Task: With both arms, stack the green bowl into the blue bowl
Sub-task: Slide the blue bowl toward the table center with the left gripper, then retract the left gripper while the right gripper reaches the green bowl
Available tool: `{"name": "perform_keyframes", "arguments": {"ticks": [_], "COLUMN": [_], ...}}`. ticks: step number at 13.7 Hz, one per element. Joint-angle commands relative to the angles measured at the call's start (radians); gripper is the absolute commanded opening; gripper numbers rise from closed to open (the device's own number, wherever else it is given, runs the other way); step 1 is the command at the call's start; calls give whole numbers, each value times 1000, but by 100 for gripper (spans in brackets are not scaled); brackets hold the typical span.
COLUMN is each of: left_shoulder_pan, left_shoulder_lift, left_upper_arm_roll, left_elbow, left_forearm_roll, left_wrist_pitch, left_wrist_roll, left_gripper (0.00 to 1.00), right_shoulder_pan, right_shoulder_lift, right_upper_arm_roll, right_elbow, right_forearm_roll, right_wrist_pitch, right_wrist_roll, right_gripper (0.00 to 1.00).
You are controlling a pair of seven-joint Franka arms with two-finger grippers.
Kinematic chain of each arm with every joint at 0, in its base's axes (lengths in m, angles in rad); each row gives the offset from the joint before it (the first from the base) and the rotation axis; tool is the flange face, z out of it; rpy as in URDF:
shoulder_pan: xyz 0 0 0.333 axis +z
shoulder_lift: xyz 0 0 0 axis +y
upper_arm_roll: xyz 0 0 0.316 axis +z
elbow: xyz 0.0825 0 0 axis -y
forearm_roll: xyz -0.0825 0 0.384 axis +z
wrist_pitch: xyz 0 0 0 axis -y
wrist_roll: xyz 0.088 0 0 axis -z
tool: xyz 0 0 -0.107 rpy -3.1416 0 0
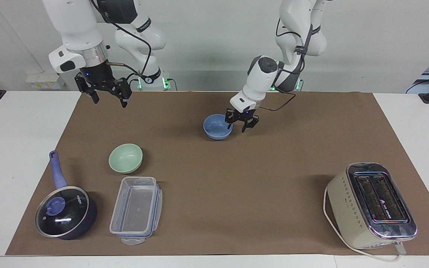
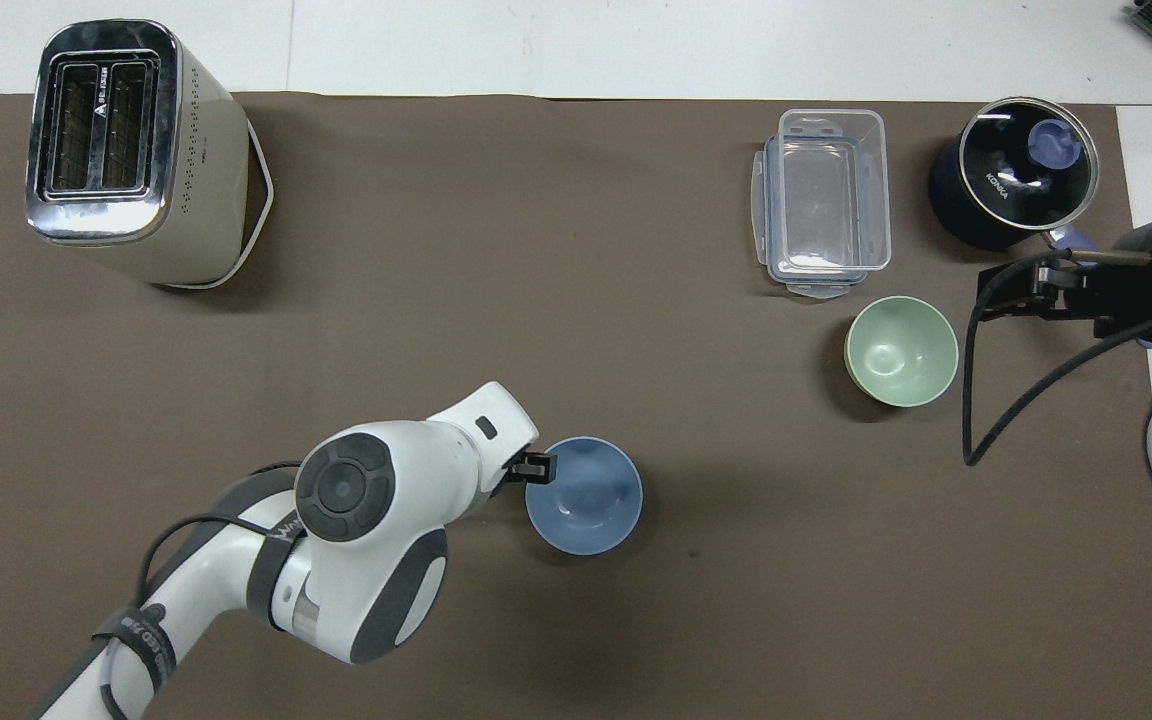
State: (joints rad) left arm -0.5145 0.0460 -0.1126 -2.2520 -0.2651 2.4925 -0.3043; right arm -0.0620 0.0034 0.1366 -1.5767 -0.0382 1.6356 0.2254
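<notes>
Brown mat point(image 1: 214, 175) holds blue bowl point(image 1: 217, 127) mid-table near the robots, left gripper point(image 1: 241, 125) spread open astride its rim gripping nothing, so placement looks done; next, waiting right gripper point(image 1: 107, 97), open and empty, must fetch green bowl point(image 1: 125, 158) beside the clear container point(image 1: 136, 210).

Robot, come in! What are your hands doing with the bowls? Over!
Left gripper open, at blue bowl's rim, bowl on mat. Right gripper open, waiting, up in the air. Green bowl untouched, beside container. Nothing between bowls.
</notes>
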Motion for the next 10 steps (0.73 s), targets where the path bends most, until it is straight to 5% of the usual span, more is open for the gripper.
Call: {"name": "perform_keyframes", "arguments": {"ticks": [1, 7, 10], "left_shoulder_pan": [100, 358, 439], "left_shoulder_lift": [1, 29, 20], "left_upper_arm_roll": [-1, 1, 2], "left_elbow": [93, 359, 455], "left_forearm_roll": [45, 95, 220], "left_wrist_pitch": [-111, -464, -622], "left_wrist_roll": [17, 198, 257], "left_gripper": [100, 100, 100], "right_shoulder_pan": [-48, -153, -168], "right_shoulder_lift": [7, 162, 199], "right_upper_arm_roll": [8, 8, 8], "right_elbow": [-48, -97, -253], "right_forearm_roll": [3, 3, 1], "right_wrist_pitch": [88, 303, 490], "right_wrist_roll": [-73, -237, -261], "right_gripper": [100, 100, 100]}}
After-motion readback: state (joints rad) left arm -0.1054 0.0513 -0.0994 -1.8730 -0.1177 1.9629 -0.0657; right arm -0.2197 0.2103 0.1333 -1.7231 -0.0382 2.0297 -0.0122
